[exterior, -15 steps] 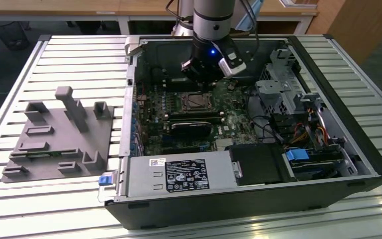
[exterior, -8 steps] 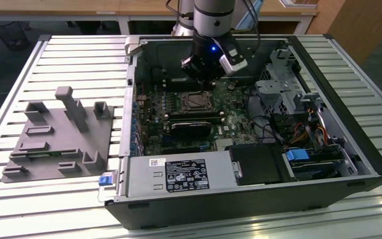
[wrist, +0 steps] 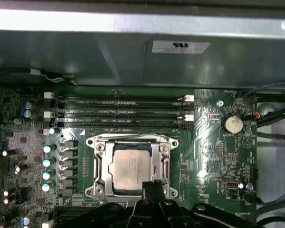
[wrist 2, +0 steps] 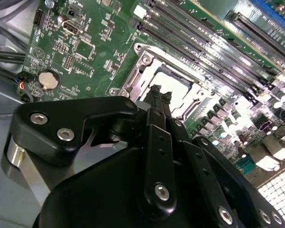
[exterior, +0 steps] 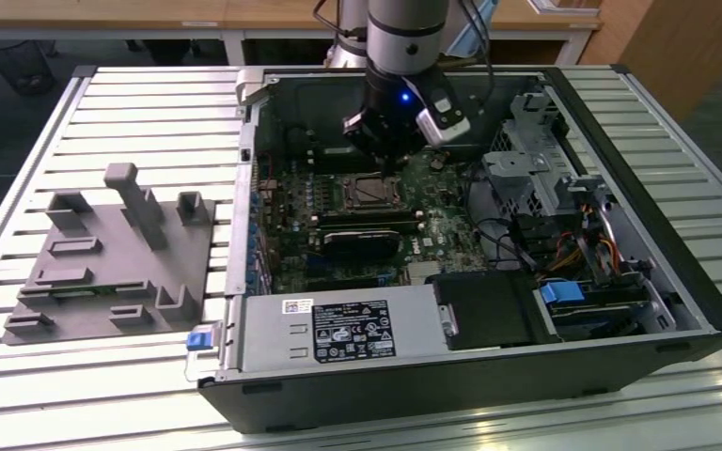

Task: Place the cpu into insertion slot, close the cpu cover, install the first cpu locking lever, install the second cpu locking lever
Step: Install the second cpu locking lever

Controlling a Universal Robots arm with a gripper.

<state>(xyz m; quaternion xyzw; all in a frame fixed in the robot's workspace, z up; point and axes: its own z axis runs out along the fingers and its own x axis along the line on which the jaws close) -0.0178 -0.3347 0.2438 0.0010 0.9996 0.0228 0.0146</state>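
Note:
The cpu (wrist: pixel 132 166) lies flat in the insertion slot (exterior: pixel 368 193), its dull silver top showing through the cut-out of the cpu cover (wrist: pixel 99 166). The cover lies down flat around the chip, and its silvery frame (wrist 2: pixel 141 61) also appears in the second wrist view. My gripper (wrist: pixel 153 186) is shut with nothing between its fingers. Its black tips (wrist 2: pixel 156 93) hover at the edge of the socket, close over the cover's rim. In the exterior view the gripper (exterior: pixel 386 158) hangs just behind the socket inside the open computer case. I cannot make out the locking levers.
Long black memory slots (wrist: pixel 121 111) run beside the socket, and a black block (exterior: pixel 361 242) sits just beyond them. A coin battery (wrist: pixel 233 124), cables (exterior: pixel 511 235) and drive cages (exterior: pixel 549 150) crowd the case. A grey fixture (exterior: pixel 110 254) stands on the slatted table at the exterior view's left.

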